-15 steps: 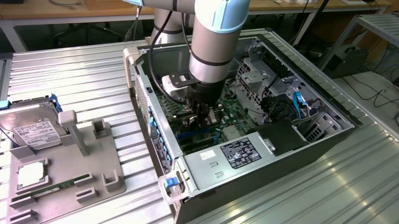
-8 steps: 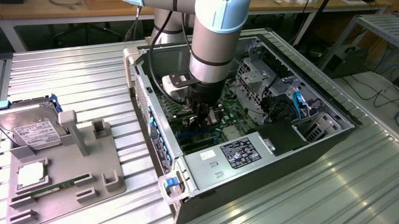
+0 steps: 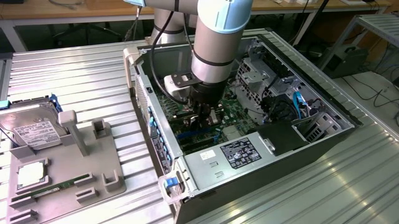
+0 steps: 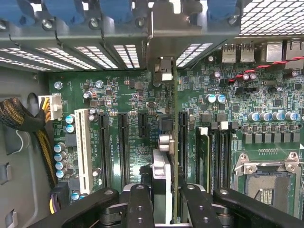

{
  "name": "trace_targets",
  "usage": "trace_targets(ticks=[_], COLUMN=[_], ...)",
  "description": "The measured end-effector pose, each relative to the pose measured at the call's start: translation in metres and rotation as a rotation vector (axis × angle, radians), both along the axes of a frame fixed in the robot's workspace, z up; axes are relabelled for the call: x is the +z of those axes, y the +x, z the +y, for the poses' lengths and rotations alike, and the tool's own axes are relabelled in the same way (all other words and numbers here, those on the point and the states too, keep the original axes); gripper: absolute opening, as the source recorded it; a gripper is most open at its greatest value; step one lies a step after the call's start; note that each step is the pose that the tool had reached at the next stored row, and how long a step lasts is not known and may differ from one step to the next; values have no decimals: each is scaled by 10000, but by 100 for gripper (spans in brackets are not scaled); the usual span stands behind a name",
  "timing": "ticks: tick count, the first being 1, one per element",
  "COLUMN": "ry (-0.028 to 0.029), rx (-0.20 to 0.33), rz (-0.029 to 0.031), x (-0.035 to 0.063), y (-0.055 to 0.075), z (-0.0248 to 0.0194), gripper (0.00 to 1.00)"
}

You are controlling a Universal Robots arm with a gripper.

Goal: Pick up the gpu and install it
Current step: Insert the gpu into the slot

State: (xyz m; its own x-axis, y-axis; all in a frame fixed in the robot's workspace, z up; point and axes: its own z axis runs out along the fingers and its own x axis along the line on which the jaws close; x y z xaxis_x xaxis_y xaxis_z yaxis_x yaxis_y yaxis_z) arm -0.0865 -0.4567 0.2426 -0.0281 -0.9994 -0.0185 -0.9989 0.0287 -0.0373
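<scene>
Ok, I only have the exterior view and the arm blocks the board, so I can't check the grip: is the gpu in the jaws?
Observer: Yes. In the wrist view the jaws are closed on the gpu, which stands edge-on to the motherboard.
Operator: Where's its bracket?
Observer: The silver bracket is at the case's rear slot openings, among the blue latches.
Operator: Are the neighbouring slots free?
Observer: The two long black slots beside it are empty.
</scene>
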Motion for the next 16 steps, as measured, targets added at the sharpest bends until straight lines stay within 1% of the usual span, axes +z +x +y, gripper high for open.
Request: trace_targets(ticks=[6, 12, 16], ry=[18, 60, 59], rx=[-8, -55, -61], rz=[0, 1, 4], x=[-1, -6, -18], y=[-13, -28, -28], z=[-13, -18, -18], gripper=[28, 28, 28])
